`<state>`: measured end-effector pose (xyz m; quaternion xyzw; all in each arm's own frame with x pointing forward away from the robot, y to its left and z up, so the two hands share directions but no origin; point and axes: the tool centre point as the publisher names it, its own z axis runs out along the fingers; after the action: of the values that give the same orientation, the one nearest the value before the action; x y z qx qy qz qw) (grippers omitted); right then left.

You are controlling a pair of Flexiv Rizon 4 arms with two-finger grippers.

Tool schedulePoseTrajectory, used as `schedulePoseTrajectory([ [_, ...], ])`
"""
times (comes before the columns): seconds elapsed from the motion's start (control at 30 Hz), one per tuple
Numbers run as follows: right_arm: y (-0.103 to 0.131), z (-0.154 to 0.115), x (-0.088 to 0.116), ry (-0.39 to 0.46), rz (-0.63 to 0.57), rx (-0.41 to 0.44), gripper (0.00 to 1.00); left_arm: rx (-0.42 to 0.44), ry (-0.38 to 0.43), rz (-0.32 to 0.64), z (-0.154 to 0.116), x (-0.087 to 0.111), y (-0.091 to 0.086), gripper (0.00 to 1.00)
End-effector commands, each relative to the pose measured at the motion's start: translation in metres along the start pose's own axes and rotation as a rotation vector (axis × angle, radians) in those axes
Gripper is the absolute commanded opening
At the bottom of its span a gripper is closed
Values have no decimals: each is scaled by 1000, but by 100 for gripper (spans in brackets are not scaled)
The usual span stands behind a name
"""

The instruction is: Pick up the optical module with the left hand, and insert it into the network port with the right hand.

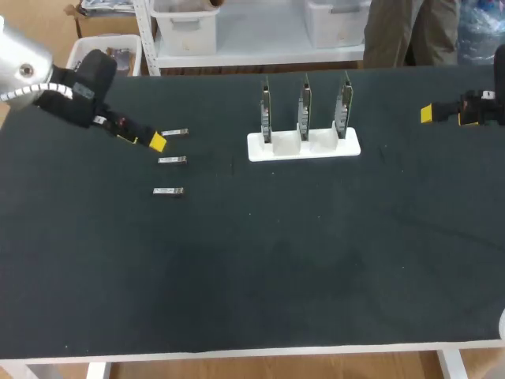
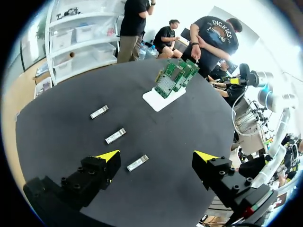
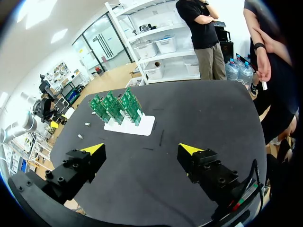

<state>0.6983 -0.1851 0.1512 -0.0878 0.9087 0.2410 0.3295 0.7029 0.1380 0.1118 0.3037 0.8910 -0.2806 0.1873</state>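
The left gripper (image 2: 157,156) hung well above the black matte table (image 1: 316,260), its yellow-tipped fingers spread wide and holding nothing. The nearest small silver rectangular optical module (image 2: 137,162) lay flat on the table, below and beyond those fingers, untouched by either and closer to one than the other. Two more silver modules lay ahead of the gripper in a row, the middle module (image 2: 115,135) near the first and the far module (image 2: 99,111) beyond it. The right gripper (image 3: 141,150) was also spread open and empty, with the white plastic stand (image 3: 135,125) of three upright green circuit cards well ahead of it.

To my eye the off-centre module was the main worry. If the fingers came down to it still off-centre and closed, one would likely meet it first and push or spin it across the table. It was thin and lay flat, so the tips might ride over it or scrape the surface. A skewed grip would make the pass to the right gripper awkward. The stand looked light, so a crooked push at a port could slide or tip it.
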Motion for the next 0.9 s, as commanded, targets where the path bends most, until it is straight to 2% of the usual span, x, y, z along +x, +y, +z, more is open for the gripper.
schedulePoseTrajectory([
  [0.03, 0, 0, 0, 0, 0, 1, 100, -4, 80, -7, 4, -3, 5, 100],
  [0.9, 0, 0, 0, 0, 0, 1, 100, -9, 93, -12, 4, -3, 5, 100],
])
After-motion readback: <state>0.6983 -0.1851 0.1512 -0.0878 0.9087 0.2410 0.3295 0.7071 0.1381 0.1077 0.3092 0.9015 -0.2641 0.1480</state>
